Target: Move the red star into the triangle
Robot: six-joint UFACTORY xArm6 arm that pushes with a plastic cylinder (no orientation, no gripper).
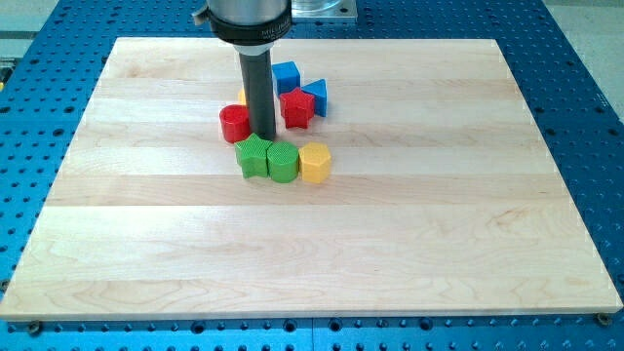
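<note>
Rod-ended and with nothing to grasp, my tip [264, 137] stands between the red round block [234, 124] and the red star-shaped block [296, 107], just above the green pair [266, 159]. You should come round to the star's far side from the blue triangular block [317, 96], which it already touches on the view's right, and push gently so the blue cube [286, 75] and yellow block [315, 162] stay undisturbed.

a pale wooden board [390, 244] lies on a blue perforated table [585, 117]. clustered near the board's top centre: red star [296, 107], red cylinder [234, 124], two blue blocks [286, 75] [317, 95], green star [253, 156], green cylinder [283, 162], yellow block [315, 162]. my tip [264, 137] stands among them.
</note>
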